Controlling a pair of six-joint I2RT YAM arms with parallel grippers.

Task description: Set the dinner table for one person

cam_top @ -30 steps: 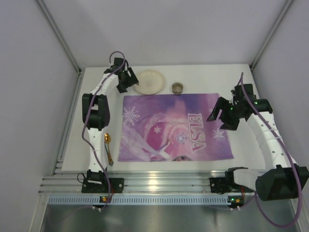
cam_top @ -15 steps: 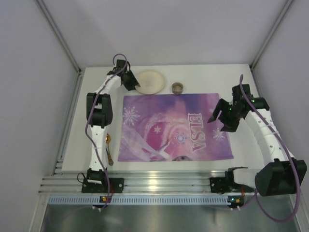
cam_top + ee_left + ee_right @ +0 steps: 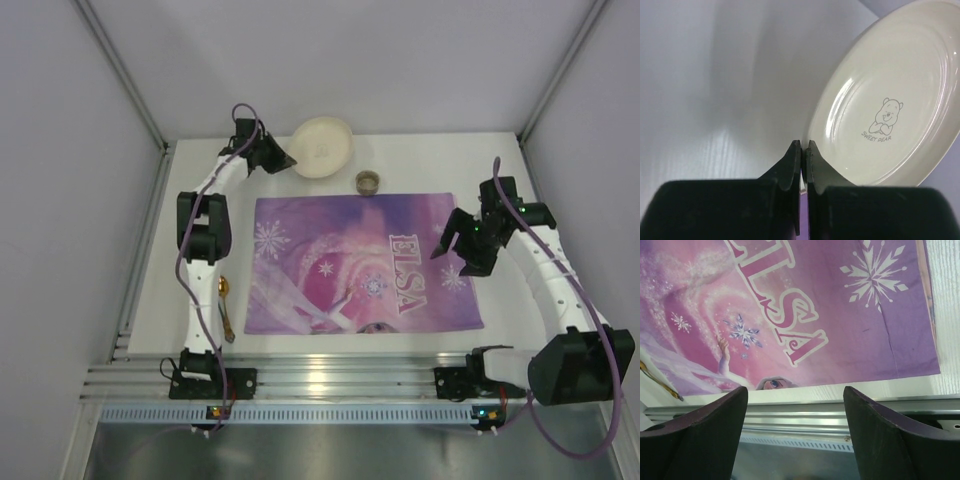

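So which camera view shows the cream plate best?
The left wrist view. The plate fills about its right half, its bear print and the words SWEET DEAR readable, its rim pinched by the left gripper. The top external view shows it small, print unreadable. The right wrist view does not show it.

Pale grey wall panels (image 3: 350,60) on three sides; slim metal posts (image 3: 120,72) in the far corners; soft glare on the steel sheet (image 3: 330,455) up front.
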